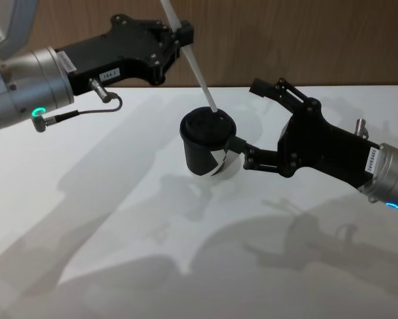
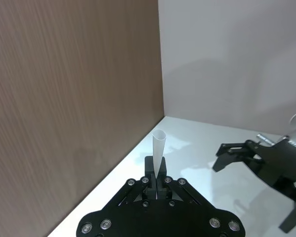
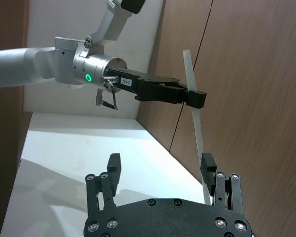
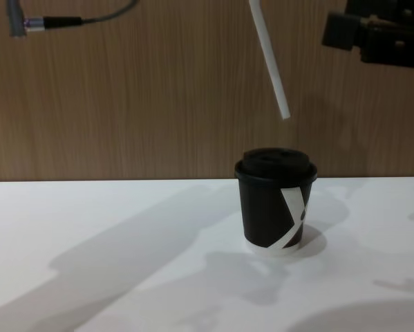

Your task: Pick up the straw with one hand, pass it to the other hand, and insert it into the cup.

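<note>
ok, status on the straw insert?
Left pincer shut on straw, tilted. Tip above cup lid, not in yet. Right pincer open, raised beside it. Nothing between tip and lid.

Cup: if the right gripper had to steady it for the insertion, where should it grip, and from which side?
Probably the side wall below the lid, from the robot's right. The cup stands upright, and the open right gripper is on that side. The lid top should be kept free: the left gripper holds the straw tilted above it.

One straw [image 1: 200, 76], one cup [image 1: 202, 158], two pincers [image 1: 184, 33] [image 1: 246, 114].
</note>
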